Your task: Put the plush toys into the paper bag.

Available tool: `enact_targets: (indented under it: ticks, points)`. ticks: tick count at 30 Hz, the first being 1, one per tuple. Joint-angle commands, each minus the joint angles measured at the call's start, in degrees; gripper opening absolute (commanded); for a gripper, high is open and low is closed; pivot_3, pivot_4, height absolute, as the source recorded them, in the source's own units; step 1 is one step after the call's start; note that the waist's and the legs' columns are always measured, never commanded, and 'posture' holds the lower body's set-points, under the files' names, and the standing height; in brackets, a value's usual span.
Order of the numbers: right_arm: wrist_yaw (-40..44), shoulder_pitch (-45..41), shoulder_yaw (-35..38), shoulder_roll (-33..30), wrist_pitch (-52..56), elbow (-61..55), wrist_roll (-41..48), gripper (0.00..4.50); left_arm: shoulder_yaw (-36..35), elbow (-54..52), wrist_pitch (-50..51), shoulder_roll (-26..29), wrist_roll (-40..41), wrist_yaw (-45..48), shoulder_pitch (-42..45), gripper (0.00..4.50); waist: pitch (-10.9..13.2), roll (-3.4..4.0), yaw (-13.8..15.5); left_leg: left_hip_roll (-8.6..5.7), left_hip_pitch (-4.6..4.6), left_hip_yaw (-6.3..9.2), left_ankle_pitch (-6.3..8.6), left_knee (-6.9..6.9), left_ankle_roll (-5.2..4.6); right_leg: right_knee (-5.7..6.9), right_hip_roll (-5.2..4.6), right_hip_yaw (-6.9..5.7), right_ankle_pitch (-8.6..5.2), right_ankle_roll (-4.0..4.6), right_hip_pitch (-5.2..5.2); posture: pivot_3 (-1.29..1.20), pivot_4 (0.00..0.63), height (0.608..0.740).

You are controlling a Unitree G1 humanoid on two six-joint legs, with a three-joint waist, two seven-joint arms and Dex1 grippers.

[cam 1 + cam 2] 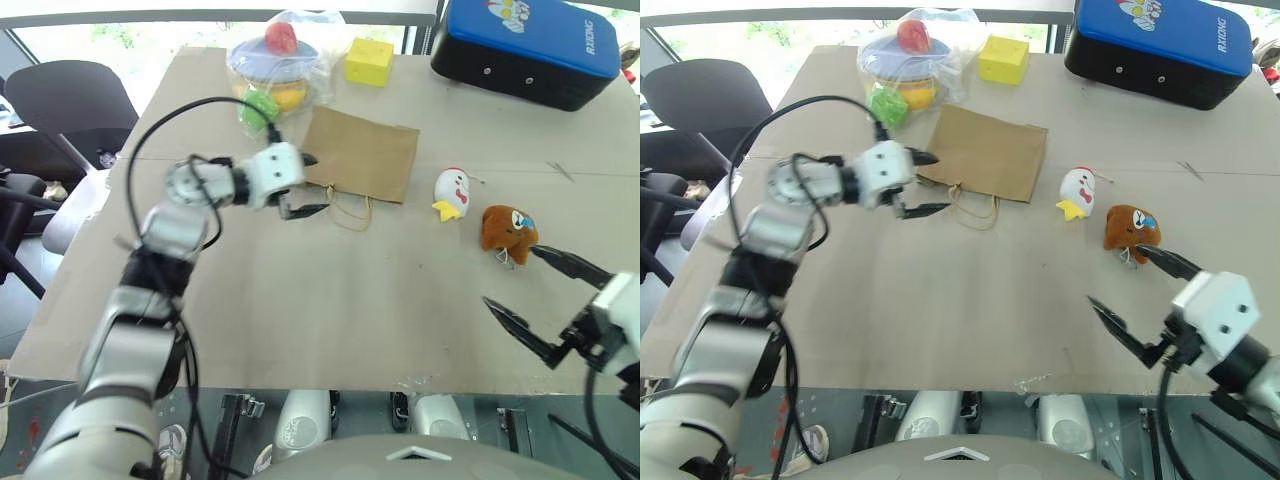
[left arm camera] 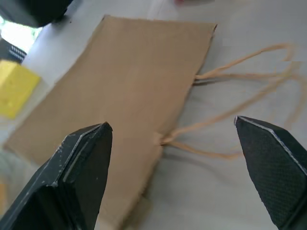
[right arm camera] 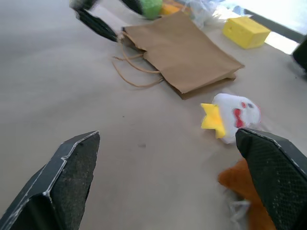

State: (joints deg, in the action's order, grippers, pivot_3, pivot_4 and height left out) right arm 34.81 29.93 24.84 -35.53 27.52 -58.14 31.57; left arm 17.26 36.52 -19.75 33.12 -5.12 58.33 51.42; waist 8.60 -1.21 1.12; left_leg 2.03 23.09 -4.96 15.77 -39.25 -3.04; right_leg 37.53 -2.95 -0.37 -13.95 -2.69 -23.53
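The table is covered with brown cardboard-coloured sheeting and carries everything. At its far right corner sits a blue and black case, the largest thing on it. The paper bag lies flat toward the far side, near the middle, with its two loop handles spread on the table toward the near edge. At the far edge, left of the middle, a clear plastic bag of colourful toys rests, with a yellow foam cube just beside it on the right.

The left tool hangs at the bag's left near corner, beside the handles, its two black fingers spread wide with nothing between them. The right tool is over the near right part of the table, fingers also spread wide and empty, one fingertip close to the brown toy.

The two plush toys lie to the right of the bag, outside it: the brown-orange animal nearer the right edge, and the white chick between it and the bag, apart from both.
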Motion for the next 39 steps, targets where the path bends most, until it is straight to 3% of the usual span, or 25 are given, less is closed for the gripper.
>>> enact_targets:
  ticks: [1,4,6,7,9,11,14,18,25,32,39]
  points:
    - [-4.7,-0.7,-1.8,0.0,3.0,-1.9,-0.1,3.6,2.4,11.1,-13.7,-2.0,-4.5,-0.8,5.1,3.56,0.0,-0.01,-0.2,0.03,0.03,0.0,0.02,-0.01,-0.04,-0.02,0.0,0.01,0.0,0.0,0.0,0.0,0.15,0.74]
    - [-7.7,-1.6,-4.0,0.6,3.1,-1.9,-0.2,2.12,3.2,18.4,-19.4,-3.0,-6.1,-0.2,7.9,2.12,0.0,-0.01,-0.5,0.05,0.15,-0.03,0.06,-0.01,-0.1,-0.09,0.05,0.03,0.01,-0.01,-0.14,0.0,0.15,0.74]
    - [-8.7,-2.4,-5.6,0.6,2.9,-1.9,-0.3,1.29,1.5,21.6,-17.9,-4.3,-3.6,2.7,8.8,1.32,0.0,-0.01,-0.5,0.1,0.29,0.01,0.06,-0.02,-0.1,-0.08,0.12,0.0,0.01,-0.02,-0.29,0.0,0.15,0.74]
    - [-9.4,-3.1,-6.5,0.7,3.0,-1.9,-0.4,0.83,-0.2,22.5,-14.7,-5.3,-1.1,5.5,9.1,0.84,0.0,-0.01,-0.4,0.1,0.35,0.05,0.06,-0.03,-0.1,-0.06,0.12,-0.04,0.01,-0.02,-0.35,0.0,0.15,0.74]
    - [-11.6,-6.7,-9.3,1.2,5.1,-1.8,-0.1,0.07,-6.5,17.0,10.7,-7.9,11.7,16.9,9.8,0.08,0.0,-0.02,-0.3,0.12,0.5,0.17,0.05,-0.16,-0.1,-0.02,0.12,-0.19,0.01,-0.02,-0.38,0.0,0.15,0.74]
    - [-13.7,-11.8,-12.5,1.3,7.3,-1.1,-0.4,0.07,-9.8,9.8,31.9,-8.5,19.6,21.9,10.8,0.08,0.1,-0.11,-0.4,0.18,0.7,0.34,0.05,-0.37,-0.09,0.1,0.08,-0.3,0.0,-0.03,-0.47,0.0,0.15,0.74]
    - [-16.7,-22.6,-17.7,2.4,10.8,2.0,-0.8,0.07,-12.1,-3.2,53.3,-7.9,26.4,20.0,10.1,0.08,0.1,-0.14,-0.6,0.23,0.79,0.44,0.06,-0.6,-0.1,0.2,0.07,-0.32,-0.01,-0.04,-0.49,0.0,0.15,0.74]
    - [-18.4,-36.9,-25.0,4.2,14.9,8.2,-2.9,0.07,-16.2,-17.0,71.8,-9.4,33.7,11.5,8.1,0.08,0.1,-0.08,-0.8,0.2,0.75,0.54,0.05,-0.66,-0.09,0.27,0.07,-0.28,-0.02,-0.06,-0.42,0.0,0.15,0.74]
    - [-14.9,-53.3,-36.2,4.4,15.7,23.1,-10.1,0.07,-21.5,-31.6,85.4,-12.8,42.3,0.3,2.9,0.08,0.1,-0.08,-0.9,0.17,0.79,0.75,0.0,-0.67,-0.01,0.34,0.1,-0.24,-0.07,-0.13,-0.4,0.0,0.15,0.74]
    - [-9.0,-56.9,-40.5,4.6,15.1,30.3,-12.7,0.07,-25.6,-37.4,89.9,-15.1,48.3,-6.8,-0.4,0.08,0.1,-0.07,-0.5,0.14,0.78,0.73,-0.08,-0.66,0.13,0.33,0.08,-0.17,-0.06,-0.13,-0.39,0.0,0.15,0.74]
    - [-2.7,-59.8,-45.5,10.7,6.0,45.1,-16.3,0.07,-28.2,-41.4,92.5,-16.2,54.0,-11.0,-4.7,0.08,0.1,-0.06,-0.7,0.14,0.73,0.72,-0.09,-0.66,0.15,0.35,0.09,-0.16,-0.06,-0.13,-0.36,0.0,0.15,0.74]
